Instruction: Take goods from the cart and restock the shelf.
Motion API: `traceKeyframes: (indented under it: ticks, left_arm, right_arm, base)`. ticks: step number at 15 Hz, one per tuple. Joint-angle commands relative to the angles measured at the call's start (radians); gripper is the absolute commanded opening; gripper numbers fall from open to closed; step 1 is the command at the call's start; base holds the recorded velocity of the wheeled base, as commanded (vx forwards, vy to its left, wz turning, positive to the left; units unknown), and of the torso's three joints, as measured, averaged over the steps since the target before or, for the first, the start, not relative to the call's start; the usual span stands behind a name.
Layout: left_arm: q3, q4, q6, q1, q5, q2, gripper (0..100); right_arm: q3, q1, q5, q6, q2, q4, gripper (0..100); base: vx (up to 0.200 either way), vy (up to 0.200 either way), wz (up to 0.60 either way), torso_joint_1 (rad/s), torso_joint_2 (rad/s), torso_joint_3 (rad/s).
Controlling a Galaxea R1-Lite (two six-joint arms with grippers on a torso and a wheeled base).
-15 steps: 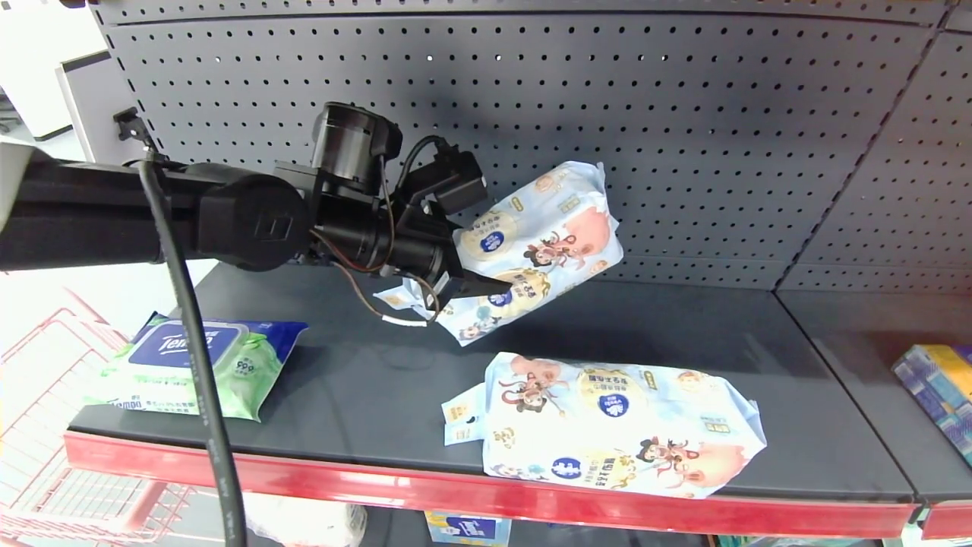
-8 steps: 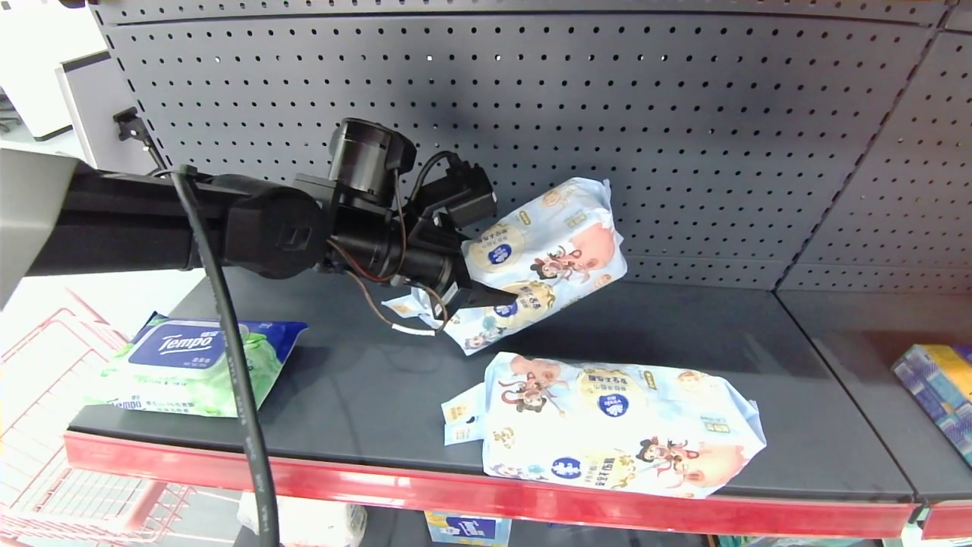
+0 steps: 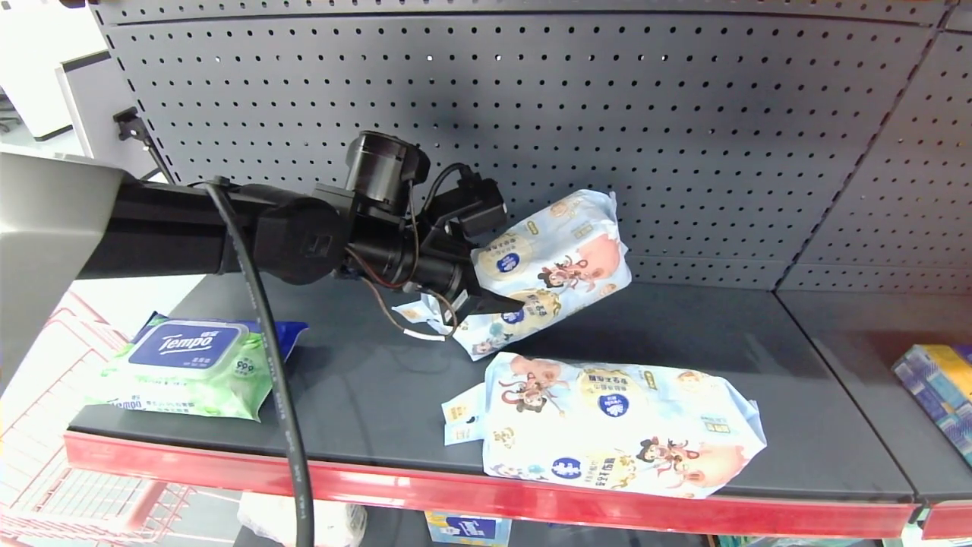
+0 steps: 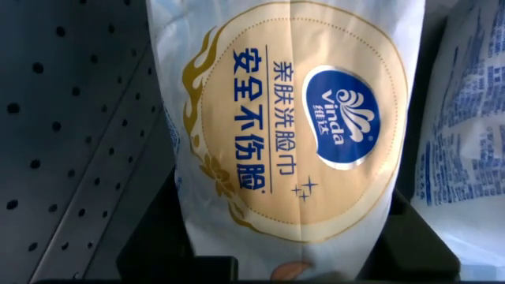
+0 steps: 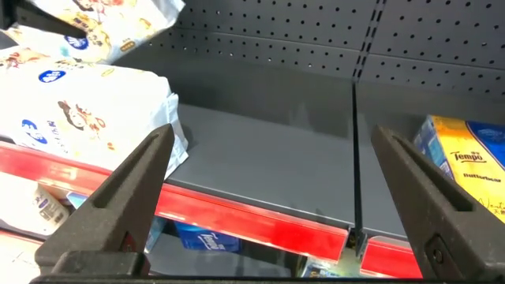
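Partway there: your left gripper (image 3: 492,285) is clamped on a pack (image 3: 562,258) above the shelf (image 3: 683,334). A second pack (image 3: 615,425) lies just below it, and your right gripper (image 5: 272,134) is wide open and empty.

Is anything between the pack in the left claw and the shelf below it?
Nothing visible. The left claw holds the pale blue cartoon-printed soft pack over the dark grey shelf board; a matching pack lies flat just in front.

A pale blue, cartoon-printed tissue pack (image 3: 558,262) is held tilted above the dark shelf (image 3: 364,395), close to its pegboard back, clamped in the left gripper (image 3: 497,295). A matching pack (image 3: 615,425) is laid flat at the shelf's front edge. A green wipes pack (image 3: 190,368) is laid flat at its left end, above the red wire cart (image 3: 45,463).
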Motion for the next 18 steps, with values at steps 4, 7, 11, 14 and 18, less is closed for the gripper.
traceKeyframes:
  ticks: [4,7,11,14,18]
  left_arm:
    - [-0.047,0.003,0.003,-0.002,0.000,0.032,100]
    - [-0.045,0.003,0.003,-0.002,-0.002,0.030,100]
    - [-0.030,0.005,0.003,0.017,0.000,0.007,100]
    - [0.011,0.003,0.005,0.054,0.000,-0.016,100]
    - [0.021,0.002,0.008,0.089,0.001,-0.017,100]
  right_arm:
    - [-0.001,0.001,0.001,0.000,0.005,0.001,100]
    - [-0.001,0.000,0.001,0.000,0.017,-0.001,100]
    - [-0.001,0.000,0.001,0.000,0.017,-0.001,100]
    - [0.000,0.000,0.001,0.000,0.017,-0.001,100]
    - [0.011,0.000,-0.001,0.000,0.011,-0.001,100]
  base:
    - [0.000,0.000,0.00,0.000,0.00,0.000]
    - [0.000,0.000,0.00,0.000,0.00,0.000]
    - [0.000,0.000,0.00,0.000,0.00,0.000]
    - [0.000,0.000,0.00,0.000,0.00,0.000]
    - [0.000,0.000,0.00,0.000,0.00,0.000]
